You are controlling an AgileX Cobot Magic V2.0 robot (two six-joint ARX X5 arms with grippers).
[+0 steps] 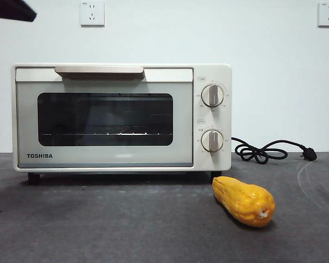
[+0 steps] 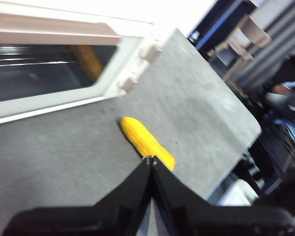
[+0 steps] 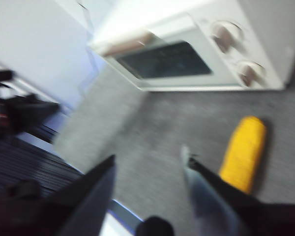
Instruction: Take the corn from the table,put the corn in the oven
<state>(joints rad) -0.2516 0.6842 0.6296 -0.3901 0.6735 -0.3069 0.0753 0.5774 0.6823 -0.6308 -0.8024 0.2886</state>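
The corn (image 1: 244, 201), a yellow-orange lumpy cob, lies on the dark grey table (image 1: 109, 224) in front of the oven's right corner. The cream-white TOSHIBA oven (image 1: 120, 118) stands with its door closed. In the left wrist view my left gripper (image 2: 150, 160) is shut and empty, hanging above the table with the corn (image 2: 145, 141) just beyond its tips. My right gripper (image 3: 147, 156) is open and empty in the blurred right wrist view, with the corn (image 3: 246, 152) off to one side of its jaws and the oven (image 3: 187, 54) farther on.
A black cord with plug (image 1: 268, 150) lies on the table right of the oven. A black arm tip (image 1: 11, 10) shows at the top left corner of the front view. The table's edge (image 2: 236, 147) runs well beyond the corn.
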